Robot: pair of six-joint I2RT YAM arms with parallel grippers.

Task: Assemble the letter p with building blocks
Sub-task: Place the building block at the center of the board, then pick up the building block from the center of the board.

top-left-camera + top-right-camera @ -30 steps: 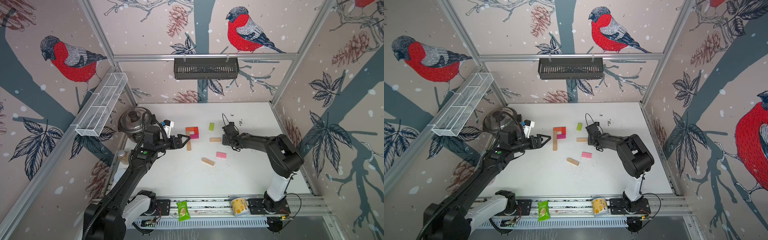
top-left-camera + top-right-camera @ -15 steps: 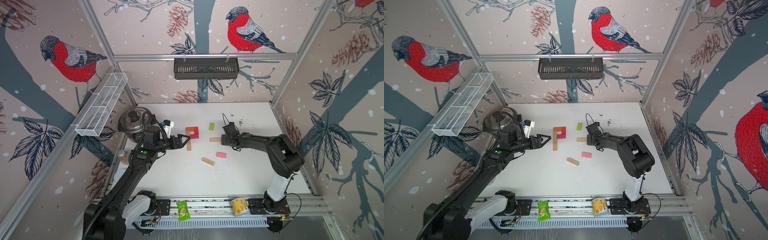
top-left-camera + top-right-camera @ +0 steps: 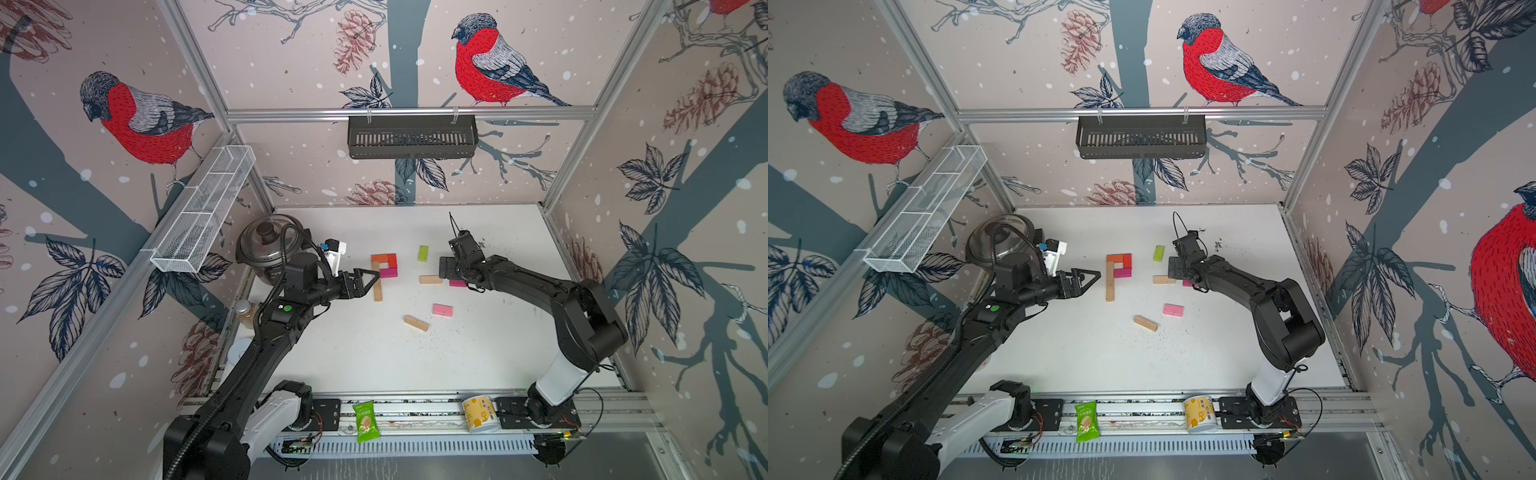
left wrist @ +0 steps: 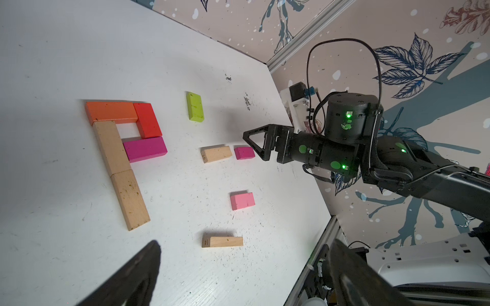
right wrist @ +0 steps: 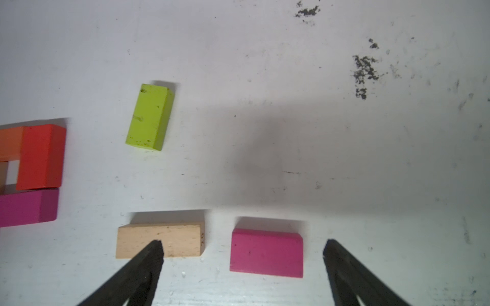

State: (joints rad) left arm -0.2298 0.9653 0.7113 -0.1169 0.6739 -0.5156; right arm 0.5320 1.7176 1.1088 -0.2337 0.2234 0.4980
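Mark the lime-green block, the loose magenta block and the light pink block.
lime-green block (image 5: 147, 116), right wrist view, centre of top face.
loose magenta block (image 5: 266, 253), right wrist view, centre of top face.
light pink block (image 4: 242, 201), left wrist view, centre of top face.

bright, sharp, soft shadows

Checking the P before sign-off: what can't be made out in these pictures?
- Both top views: loose magenta block mostly hidden under the right arm.
- Right wrist view: the letter p cut off by the frame edge; stem unseen.
- Both wrist views: marking on the tan block's end too small to read.
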